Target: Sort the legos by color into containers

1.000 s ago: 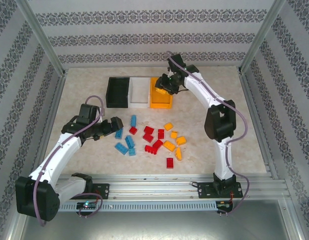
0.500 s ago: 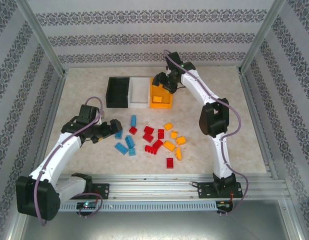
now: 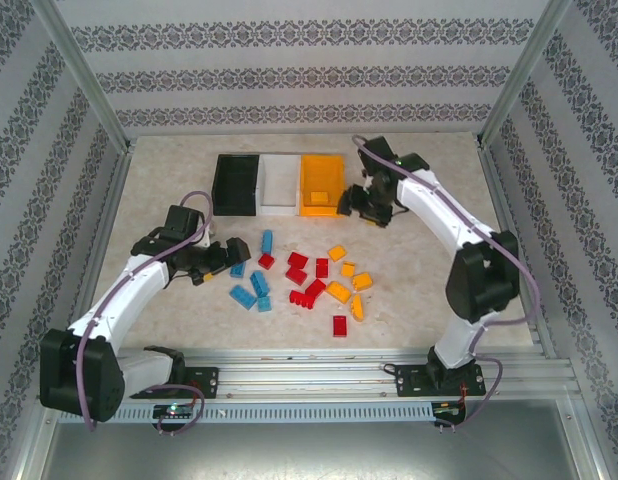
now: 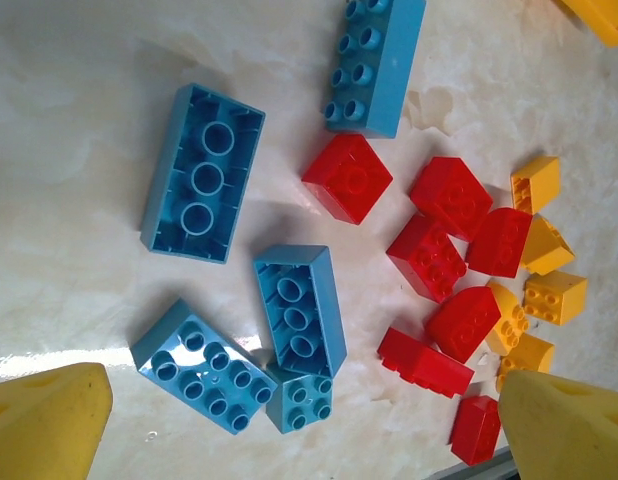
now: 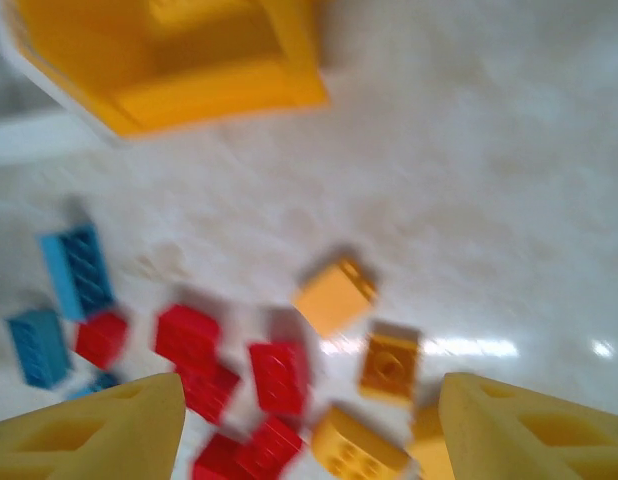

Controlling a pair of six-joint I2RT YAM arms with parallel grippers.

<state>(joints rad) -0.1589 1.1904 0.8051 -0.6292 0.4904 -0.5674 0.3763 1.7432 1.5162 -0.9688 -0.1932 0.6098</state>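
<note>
Red, light blue and orange-yellow legos lie scattered mid-table: blue ones (image 3: 251, 285) on the left, red ones (image 3: 307, 280) in the middle, orange ones (image 3: 347, 285) on the right. The black bin (image 3: 236, 185), white bin (image 3: 279, 183) and orange bin (image 3: 322, 185) stand side by side behind them. My left gripper (image 3: 217, 262) is open, just left of the blue bricks; in its wrist view, blue bricks (image 4: 299, 310) lie between its yellow fingertips (image 4: 44, 420). My right gripper (image 3: 355, 205) hangs open right of the orange bin (image 5: 189, 60), above blurred red legos (image 5: 279, 375) and orange legos (image 5: 334, 295).
Metal frame posts and patterned walls enclose the table (image 3: 439, 270). An aluminium rail (image 3: 319, 365) runs along the near edge by the arm bases. Bare tabletop lies to the right of the bricks and on the far left.
My right gripper has pulled away from above the orange bin, moving right and toward the near side. My left gripper has edged slightly nearer the blue bricks.
</note>
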